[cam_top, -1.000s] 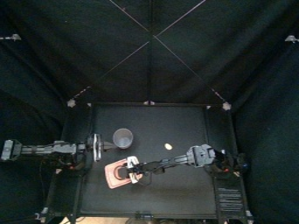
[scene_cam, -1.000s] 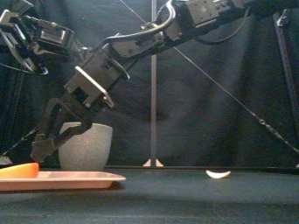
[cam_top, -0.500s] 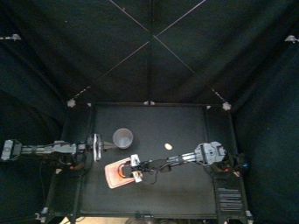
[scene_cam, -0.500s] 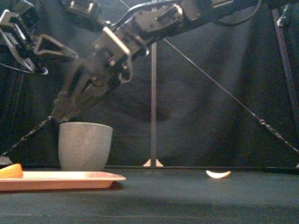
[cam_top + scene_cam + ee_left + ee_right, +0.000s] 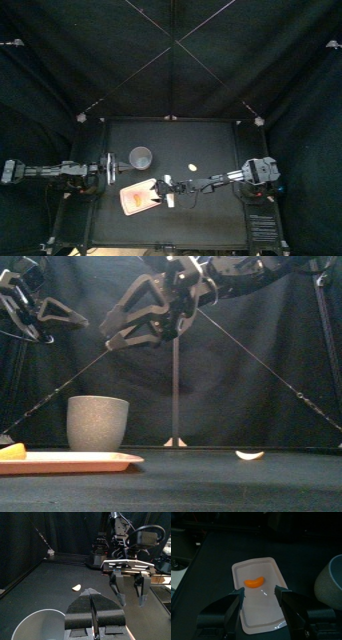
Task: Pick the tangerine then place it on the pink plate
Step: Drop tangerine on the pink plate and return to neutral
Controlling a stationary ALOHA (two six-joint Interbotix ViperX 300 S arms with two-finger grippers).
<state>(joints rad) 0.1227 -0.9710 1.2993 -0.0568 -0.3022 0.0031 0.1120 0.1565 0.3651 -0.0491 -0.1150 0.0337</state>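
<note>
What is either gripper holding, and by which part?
Nothing: right gripper open above the tangerine on the pink tray; left gripper shut, empty.

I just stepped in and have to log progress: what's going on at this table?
The orange tangerine piece lies on the pink tray. The right gripper hangs above the tray, jaws open and empty. The left gripper rests off to the left, jaws shut, holding nothing. A grey cup stands behind the tray, and a small pale toy lies apart to the right.

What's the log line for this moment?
tangerine on pink plate | right gripper open, empty, raised by plate | left gripper shut, at left near grey cup
</note>
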